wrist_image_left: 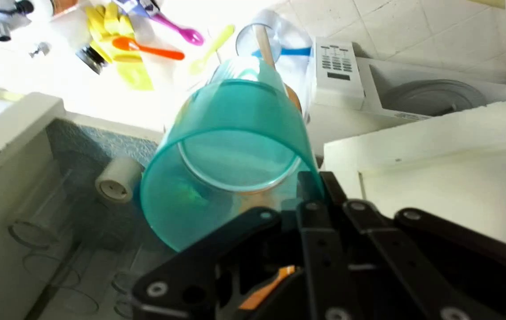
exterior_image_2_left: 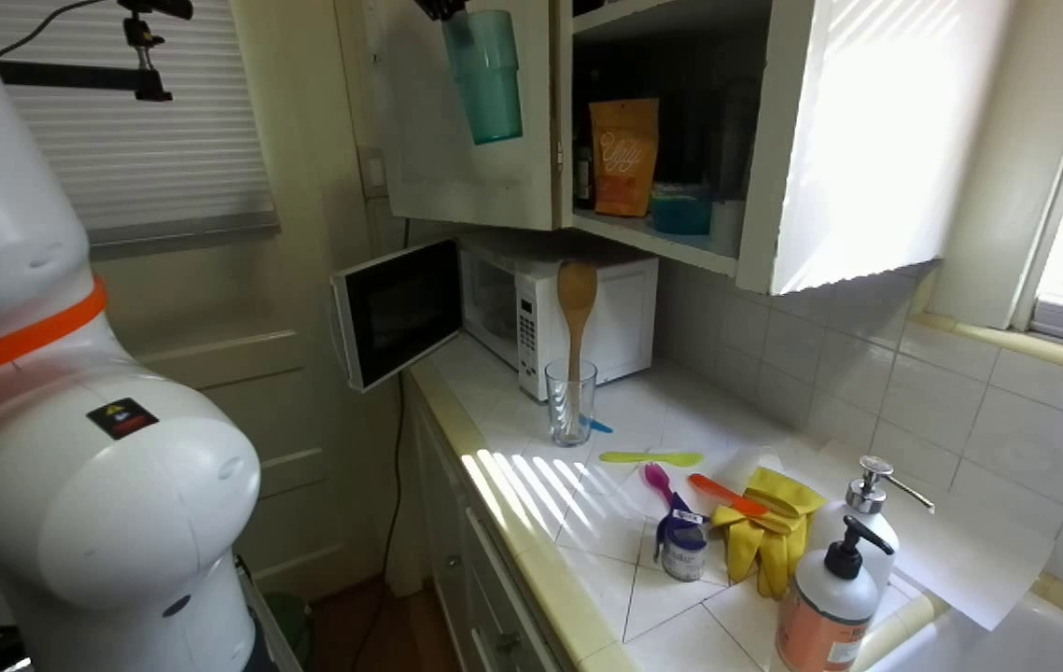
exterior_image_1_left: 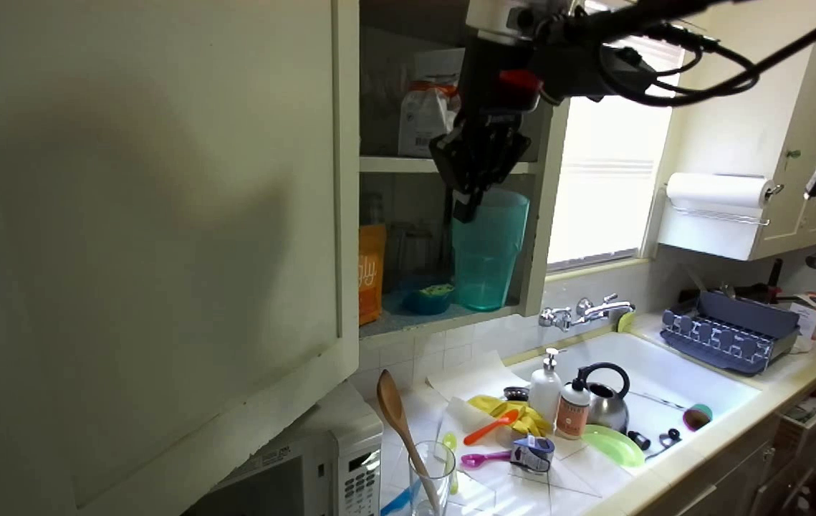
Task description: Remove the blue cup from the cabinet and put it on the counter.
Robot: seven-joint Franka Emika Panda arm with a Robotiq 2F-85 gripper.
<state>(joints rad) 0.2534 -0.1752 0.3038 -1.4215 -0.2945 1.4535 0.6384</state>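
The blue cup (exterior_image_1_left: pixel 491 251) is a tall teal tumbler, also in an exterior view (exterior_image_2_left: pixel 488 84) and in the wrist view (wrist_image_left: pixel 235 155). My gripper (exterior_image_1_left: pixel 466 206) is shut on the cup's rim, one finger inside and one outside, as the wrist view (wrist_image_left: pixel 324 184) shows. The cup hangs slightly tilted in the air in front of the open cabinet (exterior_image_2_left: pixel 755 177), off its shelves. The cabinet's white door (exterior_image_1_left: pixel 164 236) stands open beside it. The counter (exterior_image_2_left: pixel 592 569) lies below. In an exterior view the gripper is mostly cut off at the top edge (exterior_image_2_left: pixel 442 7).
A low blue dish (exterior_image_2_left: pixel 680 213) and an orange bag (exterior_image_2_left: pixel 624 159) stand on the lower shelf. Below are an open microwave (exterior_image_2_left: pixel 587 327), a glass with a wooden spoon (exterior_image_2_left: pixel 576 308), colourful utensils, yellow gloves (exterior_image_2_left: pixel 769 527), soap bottles (exterior_image_2_left: pixel 828 602) and a sink (exterior_image_1_left: pixel 694 380).
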